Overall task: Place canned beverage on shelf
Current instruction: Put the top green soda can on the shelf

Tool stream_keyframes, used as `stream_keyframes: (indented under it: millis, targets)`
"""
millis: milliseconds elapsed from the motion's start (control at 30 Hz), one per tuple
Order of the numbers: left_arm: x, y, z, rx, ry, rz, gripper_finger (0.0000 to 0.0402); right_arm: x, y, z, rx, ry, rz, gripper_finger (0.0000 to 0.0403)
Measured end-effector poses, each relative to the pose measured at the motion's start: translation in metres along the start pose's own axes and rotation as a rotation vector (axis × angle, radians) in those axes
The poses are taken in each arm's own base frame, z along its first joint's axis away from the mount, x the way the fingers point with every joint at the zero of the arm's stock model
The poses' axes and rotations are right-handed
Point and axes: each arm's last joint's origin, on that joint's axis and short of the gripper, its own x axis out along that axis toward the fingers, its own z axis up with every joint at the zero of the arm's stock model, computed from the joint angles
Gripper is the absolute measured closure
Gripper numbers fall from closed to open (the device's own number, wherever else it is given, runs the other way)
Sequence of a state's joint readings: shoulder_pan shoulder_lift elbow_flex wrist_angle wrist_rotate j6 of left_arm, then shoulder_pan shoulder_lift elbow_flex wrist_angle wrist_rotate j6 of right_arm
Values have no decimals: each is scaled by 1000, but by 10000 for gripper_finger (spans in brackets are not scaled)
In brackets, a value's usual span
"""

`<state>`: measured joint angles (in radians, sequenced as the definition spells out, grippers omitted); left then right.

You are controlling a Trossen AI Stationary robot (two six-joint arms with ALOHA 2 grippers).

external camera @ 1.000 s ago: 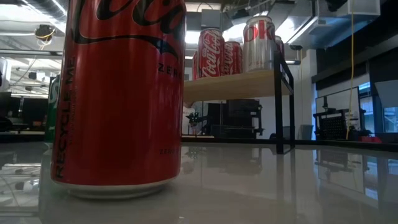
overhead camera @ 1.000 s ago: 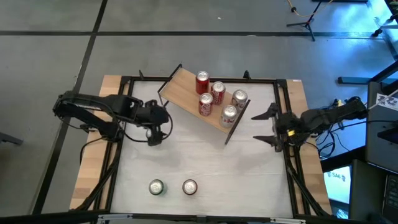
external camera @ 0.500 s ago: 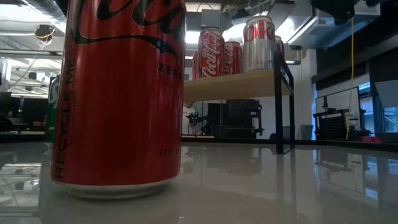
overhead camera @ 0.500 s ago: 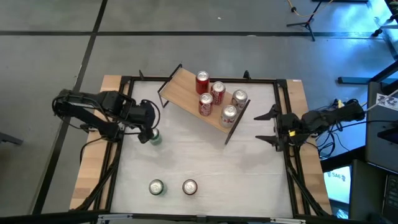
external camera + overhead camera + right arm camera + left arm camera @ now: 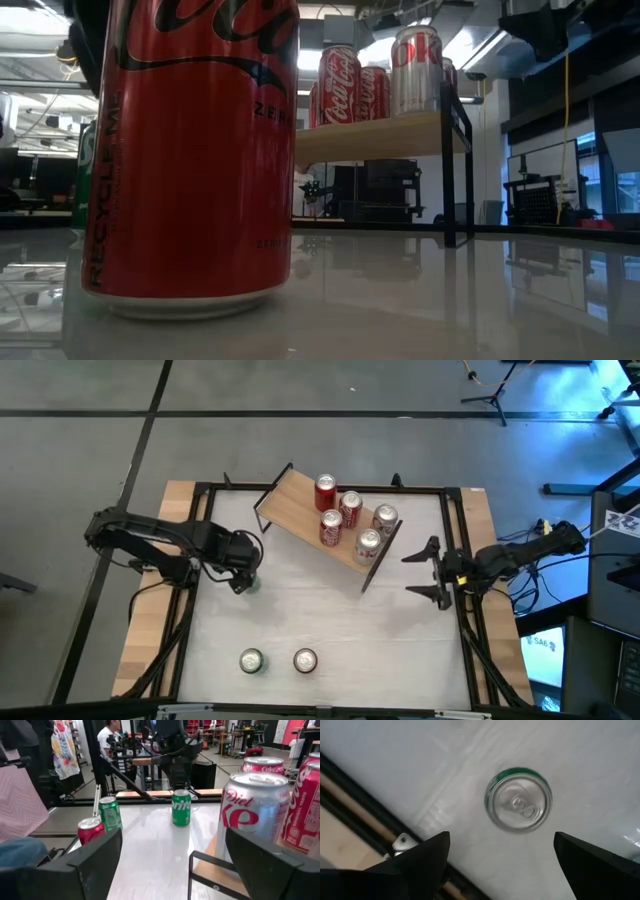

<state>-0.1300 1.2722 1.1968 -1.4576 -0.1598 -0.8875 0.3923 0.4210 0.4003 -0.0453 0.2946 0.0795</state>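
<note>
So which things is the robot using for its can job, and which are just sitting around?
For the job:
- shelf, five cans already on it
- green can under the open left gripper
- two cans waiting at the table's front
- right gripper, open, waiting beside the shelf

Just around:
- table frame
- stand on the floor

This is a robotics lab or workshop, not a home. The white bench point(image 5: 320, 610) sits in a black metal frame point(image 5: 200, 490) on a grey concrete floor point(image 5: 300, 420), with cables point(image 5: 560, 575) trailing off to one side. Beyond the bench stand more workstations point(image 5: 135, 762) crowded with equipment, a person point(image 5: 107, 735) at one of them, under exposed ceiling ducts point(image 5: 480, 40) and strip lights point(image 5: 60, 20)
</note>
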Motion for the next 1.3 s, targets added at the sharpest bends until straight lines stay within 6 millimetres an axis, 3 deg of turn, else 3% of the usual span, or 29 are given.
stream_keyframes:
  millis: [167, 467, 933, 1300]
  targets:
    - [20, -5, 0, 20, -15, -25, 56, 1, 0, -7, -4, 19, -1, 54]
    - [32, -9, 2, 14, -49, -43, 56, 1, 0, -7, -4, 20, -1, 54]
    - [72, -12, -5, 31, -50, -56, 56, 1, 0, -7, -5, 20, -1, 54]
    - [77, -11, -6, 58, -59, -46, 56, 1, 0, -7, -7, 26, -2, 54]
